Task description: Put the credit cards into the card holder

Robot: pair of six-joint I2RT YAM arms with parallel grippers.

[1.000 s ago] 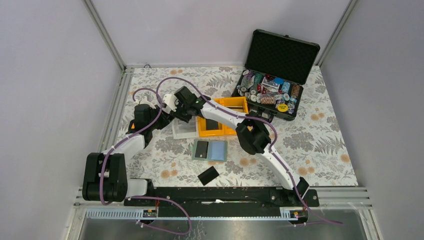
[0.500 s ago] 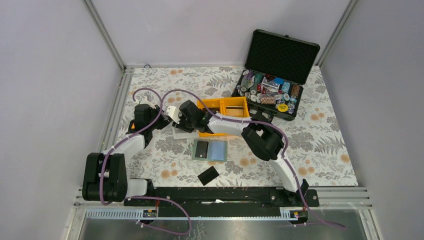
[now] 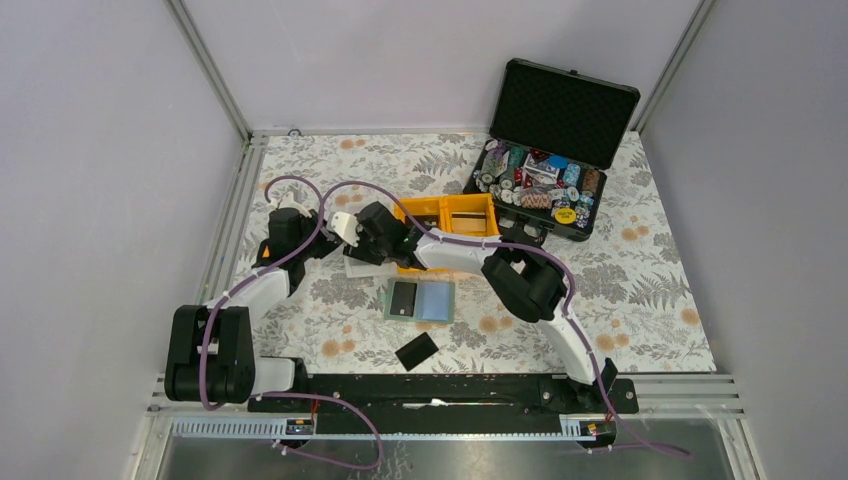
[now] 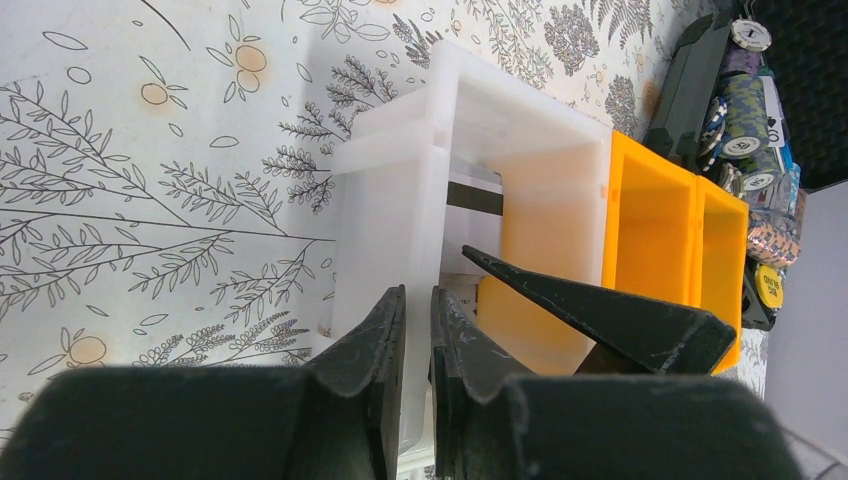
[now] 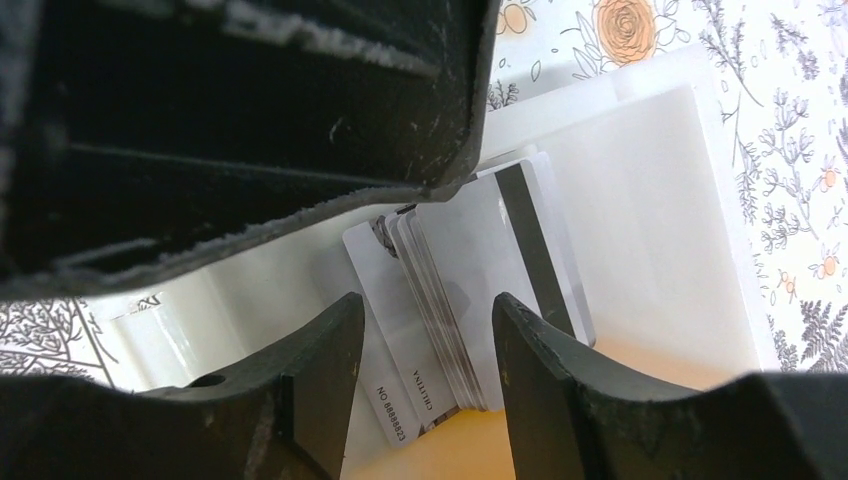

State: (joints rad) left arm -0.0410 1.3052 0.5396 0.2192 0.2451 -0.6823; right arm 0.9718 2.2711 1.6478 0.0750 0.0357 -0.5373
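A stack of silvery-grey credit cards (image 5: pixel 455 300) stands on edge inside the white bin (image 5: pixel 640 200). My right gripper (image 5: pixel 425 385) is open, its fingers on either side of the stack's lower end, not touching. My left gripper (image 4: pixel 417 300) is shut on the white bin's (image 4: pixel 470 150) near wall. In the top view both grippers, left (image 3: pixel 330 243) and right (image 3: pixel 366 248), meet at the white bin (image 3: pixel 368 264). The card holder (image 3: pixel 436 301) lies open on the table with a black card (image 3: pixel 403 298) in its left pocket. Another black card (image 3: pixel 416 351) lies in front of it.
Two yellow bins (image 3: pixel 455 215) stand against the white bin's right side. An open black case (image 3: pixel 545 190) with poker chips sits at the back right. The right gripper's black finger (image 4: pixel 600 320) shows in the left wrist view beside the yellow bin (image 4: pixel 650 230).
My right arm has shifted a little and its gripper has stayed at the white bin. The left arm, card holder and loose black card have not moved.
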